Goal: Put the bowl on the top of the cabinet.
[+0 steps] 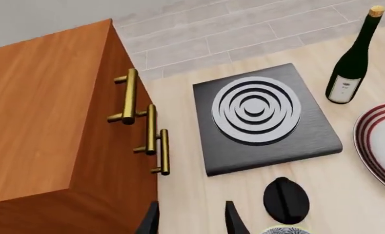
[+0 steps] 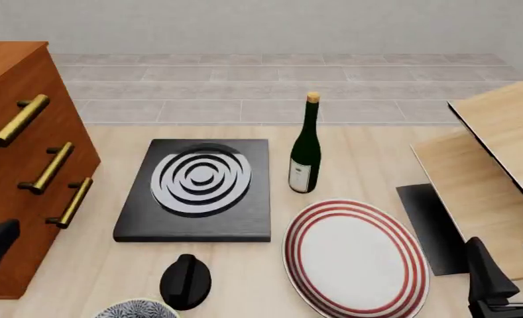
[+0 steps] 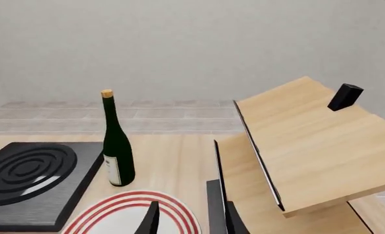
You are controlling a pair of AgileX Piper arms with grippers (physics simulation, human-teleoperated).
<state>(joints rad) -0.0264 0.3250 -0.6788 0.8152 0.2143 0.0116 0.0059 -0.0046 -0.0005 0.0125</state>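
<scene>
Bowl (image 2: pixel 136 309) is sitting at the near table edge, only its patterned rim showing, just beside the stove's black knob (image 2: pixel 186 281) and near the cabinet (image 2: pixel 14 172) at the left. Nothing is holding it.

Left gripper (image 1: pixel 191 219) is hovering low beside the cabinet front, fingers spread and empty; it looks the better placed arm for bowl and cabinet alike.

Right gripper (image 3: pixel 187 217) is hanging to the right of the plate (image 2: pixel 356 258), jaws spread, gripping nothing, well apart from the bowl.

Cabinet top is bare wood, flat enough to take the bowl. Lift not yet begun.
</scene>
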